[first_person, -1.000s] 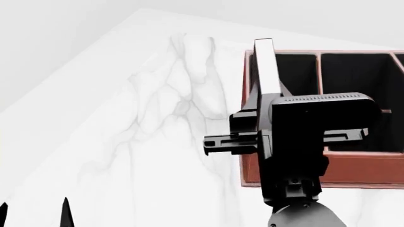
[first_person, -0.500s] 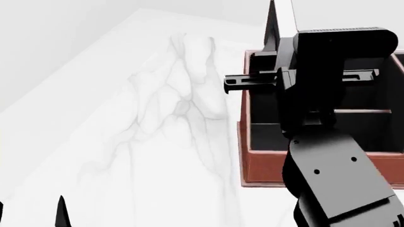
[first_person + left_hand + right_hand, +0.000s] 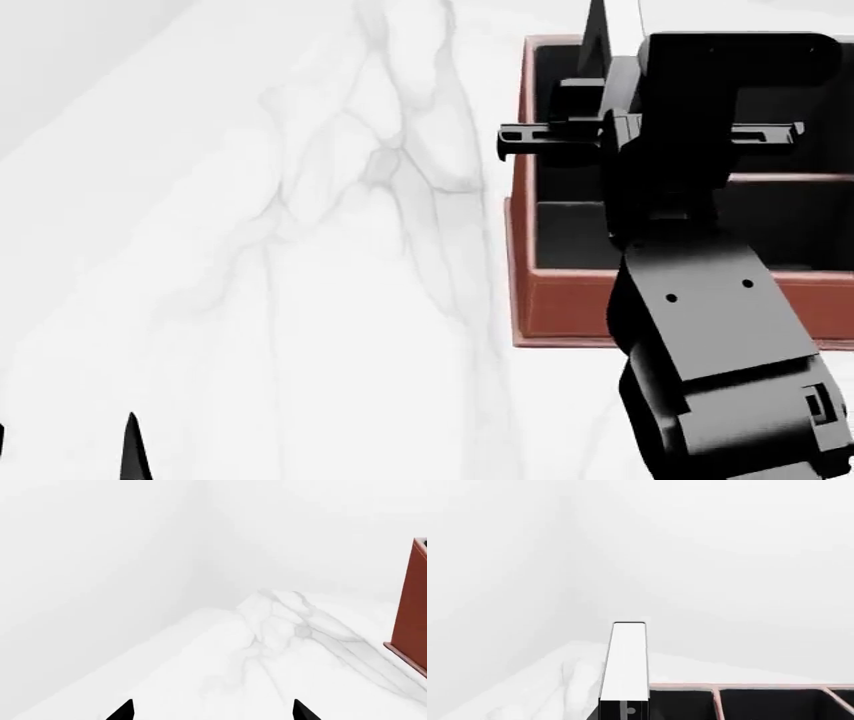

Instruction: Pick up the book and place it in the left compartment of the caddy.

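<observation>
My right gripper (image 3: 601, 90) is over the caddy (image 3: 561, 305), clamped on the book (image 3: 626, 667). In the head view the book sticks up edge-on from the gripper, black cover toward the table side, white page edge beside it, top cut off by the frame. In the right wrist view the book's white edge runs straight up from the gripper, with the black cover as a thin dark line along one side. The fingers themselves are mostly hidden; I only see the book's lower end seated in dark hardware.

The book sits above the caddy's left end, over the left compartment (image 3: 567, 230), not down in it. The right arm (image 3: 707, 340) covers much of the caddy, so I can't tell how far the book's lower end is from the slot's rim.

The caddy stands on the marble table (image 3: 267, 300), at the right of the head view. Its brown front wall and left wall show, black lining inside, and a thin brown divider crosses at mid-depth to the right of the arm. The right wrist view shows the caddy's far rim and two dividers.

My left gripper (image 3: 212, 712) is low and well apart from the caddy, fingers spread with nothing between them; only two black fingertips (image 3: 123, 712) show over bare table. The caddy's side wall sits at the edge of that view.
</observation>
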`<state>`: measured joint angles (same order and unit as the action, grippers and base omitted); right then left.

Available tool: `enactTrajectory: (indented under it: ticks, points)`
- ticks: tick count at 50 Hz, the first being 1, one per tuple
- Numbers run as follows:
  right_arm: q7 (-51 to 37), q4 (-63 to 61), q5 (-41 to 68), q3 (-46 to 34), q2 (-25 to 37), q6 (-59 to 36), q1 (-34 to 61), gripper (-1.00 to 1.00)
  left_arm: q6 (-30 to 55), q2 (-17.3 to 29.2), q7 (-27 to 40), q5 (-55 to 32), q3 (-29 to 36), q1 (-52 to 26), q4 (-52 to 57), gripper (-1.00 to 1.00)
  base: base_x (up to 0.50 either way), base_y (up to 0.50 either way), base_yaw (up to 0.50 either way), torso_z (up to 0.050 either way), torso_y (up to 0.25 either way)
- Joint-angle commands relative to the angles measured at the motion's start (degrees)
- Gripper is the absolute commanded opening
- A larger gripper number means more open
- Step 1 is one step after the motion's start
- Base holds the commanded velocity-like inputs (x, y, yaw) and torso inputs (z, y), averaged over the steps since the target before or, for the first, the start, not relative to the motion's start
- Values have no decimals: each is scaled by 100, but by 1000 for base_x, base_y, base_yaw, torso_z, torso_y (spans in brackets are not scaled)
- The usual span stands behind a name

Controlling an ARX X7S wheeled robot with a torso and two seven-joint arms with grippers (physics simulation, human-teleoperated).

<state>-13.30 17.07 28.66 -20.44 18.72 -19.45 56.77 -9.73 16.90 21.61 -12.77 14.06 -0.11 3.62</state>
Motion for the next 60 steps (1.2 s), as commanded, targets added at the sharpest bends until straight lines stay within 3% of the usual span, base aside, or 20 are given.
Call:
enactTrajectory:
  ticks: [1,8,33,36,60]
  points:
    - [149,392,-320,51,-94,295,238,-100,-60,25,65,160,53,7,4,100,0,0,0,0,-250]
    - [165,579,-363,39,-148,409,303,-100,-38,47,23,22,39,18,50,100,0,0,0,0,-234]
    - [579,2843,-680,-41,-637,1405,1138,-100,-27,45,70,-110,25,21,6,100,0,0,0,0,0]
    - [609,2898,-669,-42,-653,1442,1122,-100,-180,64,170,196,74,64,13,100,0,0,0,0,-83]
    - [620,3157,-601,36,-678,1655,1128,-100,-166,100,171,118,108,65,64,100,0,1,0,0,-168]
